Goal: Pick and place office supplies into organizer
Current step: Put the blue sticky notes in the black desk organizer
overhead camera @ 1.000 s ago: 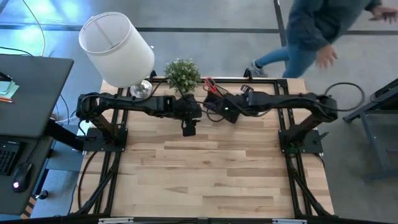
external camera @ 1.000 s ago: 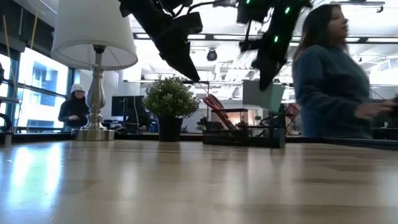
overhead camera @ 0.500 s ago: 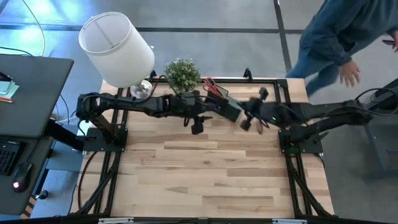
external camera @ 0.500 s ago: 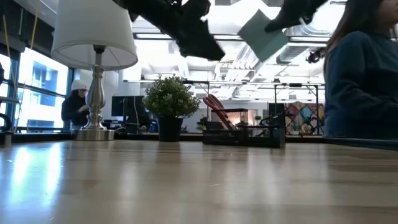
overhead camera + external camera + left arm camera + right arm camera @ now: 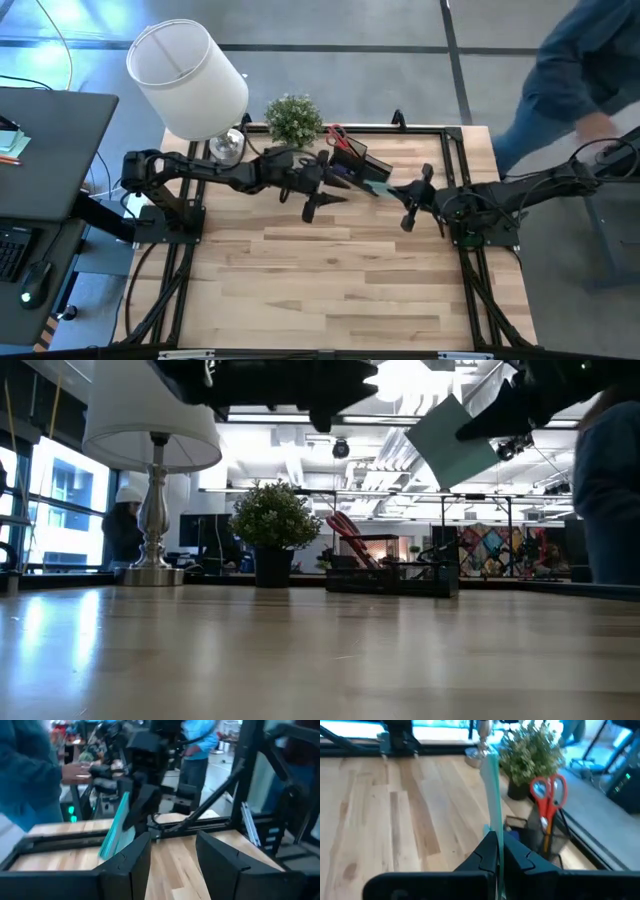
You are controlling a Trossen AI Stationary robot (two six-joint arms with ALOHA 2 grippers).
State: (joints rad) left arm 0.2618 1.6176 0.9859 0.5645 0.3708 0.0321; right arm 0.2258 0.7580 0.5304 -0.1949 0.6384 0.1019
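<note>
My right gripper (image 5: pixel 393 190) is shut on the mint-green sticky-note pad (image 5: pixel 378 187), held high above the table to the right of the black organizer (image 5: pixel 350 160). The pad shows tilted in the low view (image 5: pixel 450 442) and edge-on in the right wrist view (image 5: pixel 492 795). Red-handled scissors (image 5: pixel 547 795) stand in the organizer (image 5: pixel 547 842), handles up. My left gripper (image 5: pixel 172 865) is open and empty. It hangs raised just near of the organizer (image 5: pixel 325 197), facing the pad (image 5: pixel 116 827). My right gripper pinches the pad's edge nearest the wrist (image 5: pixel 495 832) between its two fingers. The fingers come about level from the table's right. The pad sticks out past the fingertips, tilted, lifted clear of the table and the organizer.
A potted plant (image 5: pixel 293 118) stands left of the organizer, and a white-shaded lamp (image 5: pixel 187 78) stands at the far left corner. A person (image 5: pixel 590 70) moves beyond the table's far right corner. Bare wooden tabletop (image 5: pixel 340 270) lies on the near side.
My right gripper has carried the pad up from just above the organizer and toward the table's right edge. The pad has gone from roughly upright to tilted. My left gripper has risen and tipped up toward level. The person has walked off to the right.
</note>
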